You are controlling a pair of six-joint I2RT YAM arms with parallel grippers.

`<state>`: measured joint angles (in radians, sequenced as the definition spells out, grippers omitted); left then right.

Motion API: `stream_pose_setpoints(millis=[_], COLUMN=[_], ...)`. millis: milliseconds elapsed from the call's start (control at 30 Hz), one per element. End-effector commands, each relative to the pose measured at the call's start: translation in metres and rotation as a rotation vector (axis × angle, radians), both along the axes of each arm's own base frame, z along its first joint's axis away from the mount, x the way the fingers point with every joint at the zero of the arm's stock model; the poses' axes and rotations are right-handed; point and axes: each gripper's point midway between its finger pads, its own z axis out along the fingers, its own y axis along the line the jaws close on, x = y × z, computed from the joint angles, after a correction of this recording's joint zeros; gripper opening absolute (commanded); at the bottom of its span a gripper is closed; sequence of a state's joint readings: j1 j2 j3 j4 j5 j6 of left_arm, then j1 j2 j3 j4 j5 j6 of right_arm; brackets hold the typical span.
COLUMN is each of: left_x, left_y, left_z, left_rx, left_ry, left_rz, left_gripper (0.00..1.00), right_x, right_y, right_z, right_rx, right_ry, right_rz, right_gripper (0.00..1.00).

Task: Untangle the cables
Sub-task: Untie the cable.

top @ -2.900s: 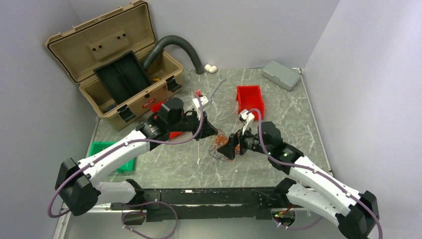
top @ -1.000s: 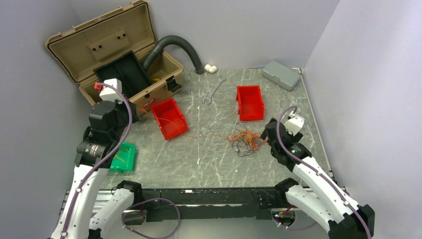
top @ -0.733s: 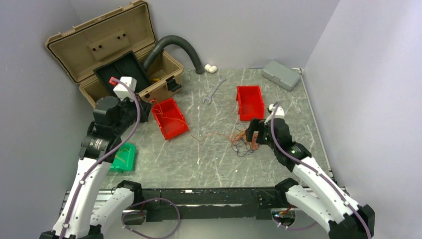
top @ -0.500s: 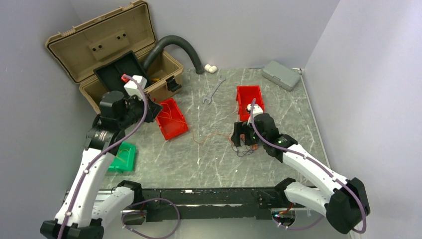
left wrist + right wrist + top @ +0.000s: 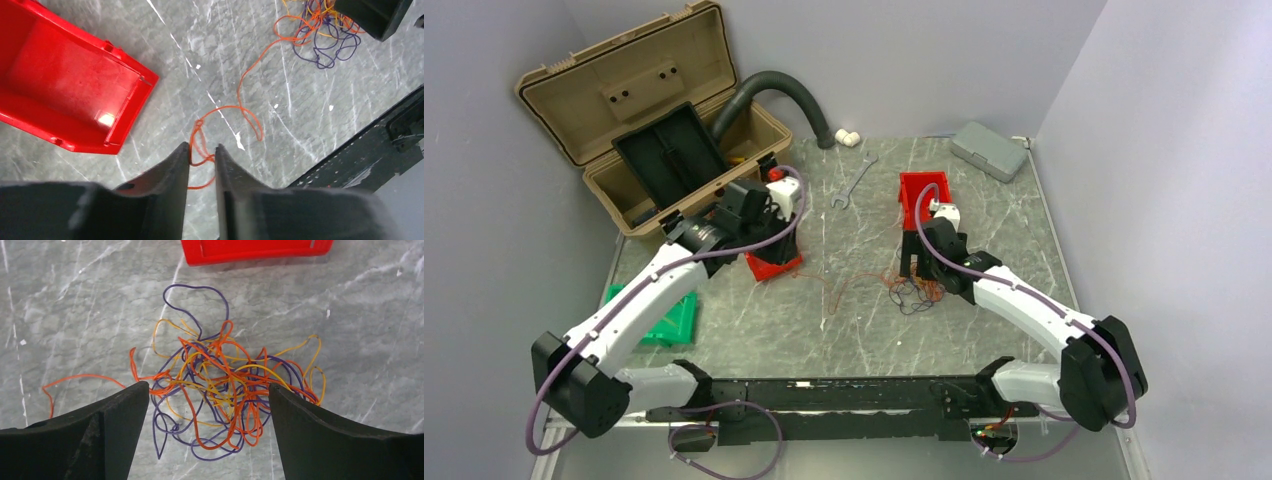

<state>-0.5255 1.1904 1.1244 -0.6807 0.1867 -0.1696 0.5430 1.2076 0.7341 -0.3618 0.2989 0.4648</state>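
Note:
The cables [image 5: 916, 290] lie as a small tangle of thin orange, yellow and purple strands on the marble table, also seen as the cables [image 5: 225, 385] and the cables [image 5: 325, 30]. One orange strand [image 5: 844, 282] trails left from it and ends in a loop [image 5: 240, 107]. My right gripper [image 5: 207, 390] hangs wide open just over the tangle, one finger on each side. My left gripper [image 5: 202, 150] sits by the near red bin, its jaws a narrow gap apart. The loop's end shows through that gap, apparently lying loose on the table.
A red bin [image 5: 774, 265] is beside the left gripper, and another red bin [image 5: 924, 195] stands just behind the tangle. An open tan toolbox [image 5: 654, 130], grey hose [image 5: 784, 95], wrench [image 5: 854, 180], grey box [image 5: 989, 150] and green bin [image 5: 659, 315] lie around.
The left arm swung in from the far left to the red bin and the strand's end, its jaws parting slightly. The right arm came in from the right over the tangle.

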Motion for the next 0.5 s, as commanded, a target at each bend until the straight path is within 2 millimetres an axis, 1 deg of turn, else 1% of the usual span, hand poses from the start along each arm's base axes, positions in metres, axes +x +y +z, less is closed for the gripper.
stream_pose_setpoints(millis=[0,33,100,167,200,233,267,300,367,467], left_x=[0.006,0.003,0.000,-0.001,-0.001,-0.001,-0.001,-0.002,-0.002,-0.002], left_y=[-0.011,-0.020,-0.036,-0.050,-0.056,-0.063,-0.071,-0.079,-0.094,-0.115], left_z=[0.012,0.013,0.015,0.015,0.014,0.012,0.012,0.009,0.002,-0.009], left_rx=[0.074,0.061,0.024,-0.003,-0.011,-0.019,-0.032,-0.038,-0.049,-0.072], left_ry=[-0.060,-0.068,-0.085,-0.088,-0.083,-0.079,-0.081,-0.076,-0.078,-0.102], left_rz=[-0.031,-0.069,-0.125,-0.165,-0.178,-0.194,-0.217,-0.236,-0.270,-0.324], left_gripper=[0.46,0.57,0.73,0.81,0.83,0.84,0.85,0.84,0.84,0.84], right_x=[0.002,0.001,-0.001,-0.001,-0.001,-0.001,-0.001,-0.002,-0.002,-0.002], right_y=[-0.012,-0.011,-0.008,-0.005,-0.003,-0.002,-0.001,-0.001,0.000,0.001], right_z=[-0.006,-0.009,-0.012,-0.011,-0.008,-0.006,-0.003,-0.001,0.006,0.013], right_rx=[-0.022,-0.018,0.002,0.028,0.044,0.057,0.067,0.074,0.086,0.100], right_ry=[0.011,0.016,0.018,0.008,-0.004,-0.014,-0.024,-0.031,-0.052,-0.064], right_rz=[-0.098,-0.098,-0.088,-0.080,-0.073,-0.068,-0.066,-0.062,-0.055,-0.048], right_gripper=[0.86,0.80,0.65,0.46,0.35,0.27,0.16,0.10,0.04,0.00])
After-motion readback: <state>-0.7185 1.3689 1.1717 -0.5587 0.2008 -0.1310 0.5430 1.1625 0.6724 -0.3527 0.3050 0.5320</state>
